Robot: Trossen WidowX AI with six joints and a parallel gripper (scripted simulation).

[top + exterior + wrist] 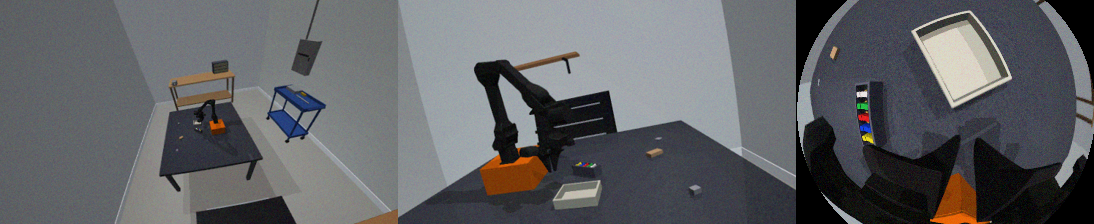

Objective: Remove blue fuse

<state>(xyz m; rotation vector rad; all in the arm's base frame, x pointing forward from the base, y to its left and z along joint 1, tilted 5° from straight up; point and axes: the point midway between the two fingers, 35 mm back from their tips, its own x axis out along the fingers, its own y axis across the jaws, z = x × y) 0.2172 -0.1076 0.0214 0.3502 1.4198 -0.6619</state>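
Note:
The dark fuse block (pixel 586 169) stands on the table with a row of coloured fuses in it. The blue fuse (pixel 582 164) sits in the row between a yellow and a red one; in the wrist view it (pixel 865 127) shows at the left inside the block (pixel 871 119). The cream tray (pixel 578 194) lies in front of the block and is empty, as the wrist view (pixel 962 56) shows. My gripper (pixel 552 166) hangs low over the table, left of the block and apart from it. Its fingers are nearly together with nothing between them.
The arm's orange base (pixel 513 173) stands just left of the gripper. A small wooden block (pixel 654 152), a grey cube (pixel 695 189) and a small disc (pixel 658 138) lie farther right on the table. A black drawer cabinet (pixel 588 115) stands behind the table.

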